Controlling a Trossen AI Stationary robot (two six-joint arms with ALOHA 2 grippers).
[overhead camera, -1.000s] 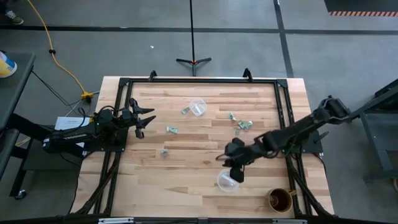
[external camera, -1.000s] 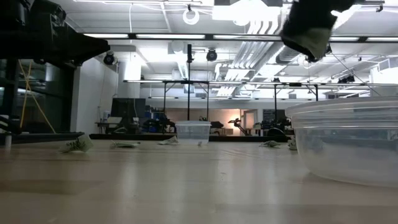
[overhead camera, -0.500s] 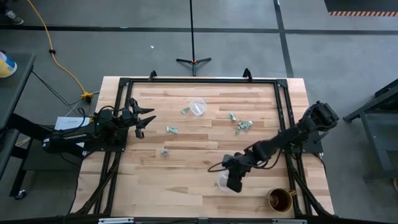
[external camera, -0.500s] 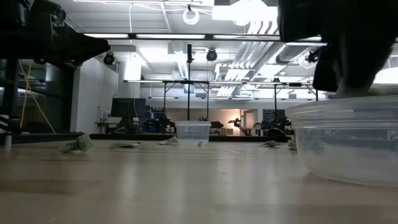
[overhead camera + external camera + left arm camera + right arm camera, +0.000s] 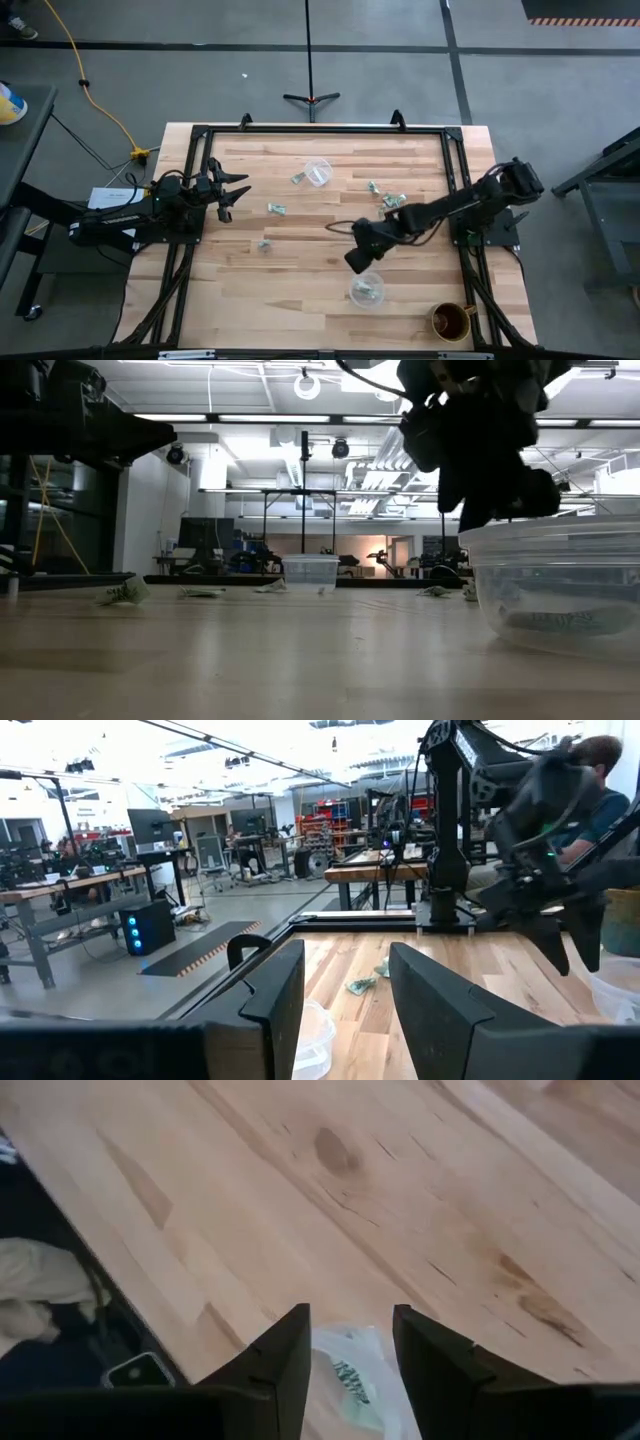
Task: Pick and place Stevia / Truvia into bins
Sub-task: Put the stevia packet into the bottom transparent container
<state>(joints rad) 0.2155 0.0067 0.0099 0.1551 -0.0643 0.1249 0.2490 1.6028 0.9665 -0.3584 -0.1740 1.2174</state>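
High view: right gripper (image 5: 357, 262) hovers just above the near cup (image 5: 366, 291), fingers spread and empty. At least one sachet (image 5: 367, 292) lies inside that cup. Loose sachets (image 5: 277, 209) are scattered mid-table, a few near the far cup (image 5: 318, 172); most of the job looks undone. Left gripper (image 5: 226, 192) waits at the table's left edge, fingers apart. Far cup's contents too small to tell.

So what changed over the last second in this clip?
The right gripper, which was over the near clear cup half a second ago, has pulled back toward mid-table with its fingers open. A sachet now lies in that cup, which looked empty in the low view before. The left gripper, far cup and loose sachets stayed put.
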